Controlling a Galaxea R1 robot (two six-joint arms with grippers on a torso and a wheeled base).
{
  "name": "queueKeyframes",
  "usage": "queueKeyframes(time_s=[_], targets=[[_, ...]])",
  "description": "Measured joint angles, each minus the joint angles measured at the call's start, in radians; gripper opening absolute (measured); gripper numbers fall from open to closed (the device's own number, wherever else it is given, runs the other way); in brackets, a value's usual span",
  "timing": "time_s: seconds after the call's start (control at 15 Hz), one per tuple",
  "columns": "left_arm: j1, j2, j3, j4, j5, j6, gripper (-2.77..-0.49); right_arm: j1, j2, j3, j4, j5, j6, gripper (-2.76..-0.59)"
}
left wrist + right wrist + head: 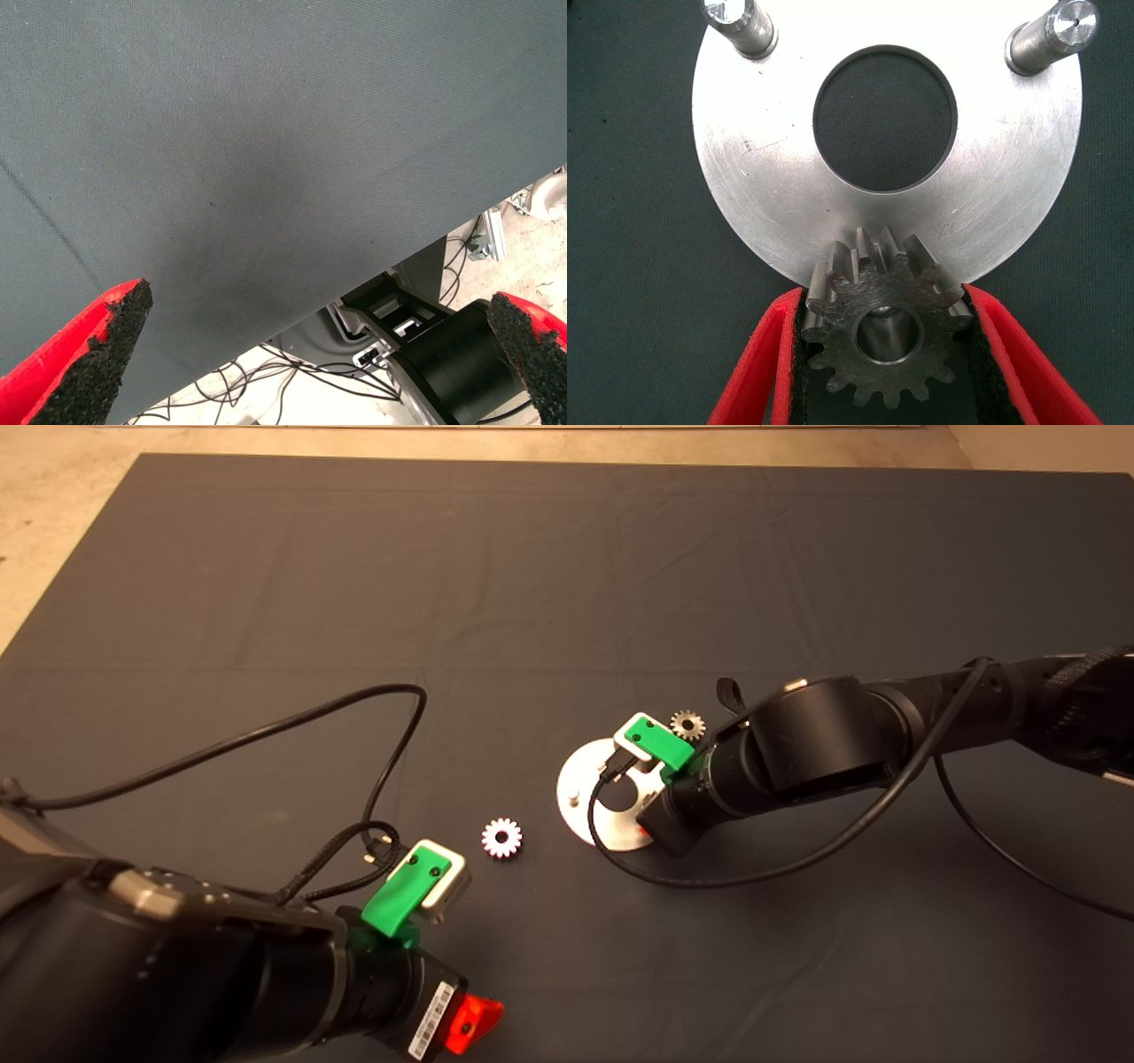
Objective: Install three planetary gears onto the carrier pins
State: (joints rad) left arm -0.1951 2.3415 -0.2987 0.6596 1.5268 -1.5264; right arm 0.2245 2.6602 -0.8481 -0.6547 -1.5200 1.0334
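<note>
Dark grey mat (549, 584) covers the table, with bare floor along its far and left edges. No brand or writing can be read anywhere; a white barcode sticker (429, 1026) sits on the left arm's wrist, its print too small to make out.

Coming in from 3 o'clock, the right arm bends down over the round silver disc (578, 779), and the right gripper (883, 354) has its red fingers (757, 372) closed on a dark steel gear (881, 328), flat and level, its centre hole over one carrier pin whose tip shows through the hole. Two bare carrier pins (740, 22) stand at the disc's far rim.

Parked at 7 o'clock, the left gripper (319, 354) hangs over the mat's near edge, fingers spread wide, empty.

A bright silvery gear (501, 838) lies flat at 9 o'clock of the disc. Another dark gear (687, 724) lies just beyond the disc at 1 o'clock.
</note>
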Motion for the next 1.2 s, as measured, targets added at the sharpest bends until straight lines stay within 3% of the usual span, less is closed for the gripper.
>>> queueKeyframes(time_s=[0.27, 0.73, 0.93, 1.2], targets=[[0.0, 0.0, 0.0, 0.0, 0.0, 0.0, -0.51, -0.001, 0.0, 0.0, -0.009, 0.017, 0.0, -2.39], [0.0, 0.0, 0.0, 0.0, 0.0, -0.002, -0.51, -0.011, 0.0, 0.002, -0.022, 0.011, 0.0, -2.39], [0.0, 0.001, 0.0, 0.0, 0.0, -0.004, -0.51, -0.042, 0.0, 0.002, -0.035, 0.012, 0.0, -2.39], [0.0, 0.002, 0.0, 0.0, 0.0, -0.006, -0.51, -0.042, 0.0, 0.002, -0.036, 0.012, 0.0, -2.39]])
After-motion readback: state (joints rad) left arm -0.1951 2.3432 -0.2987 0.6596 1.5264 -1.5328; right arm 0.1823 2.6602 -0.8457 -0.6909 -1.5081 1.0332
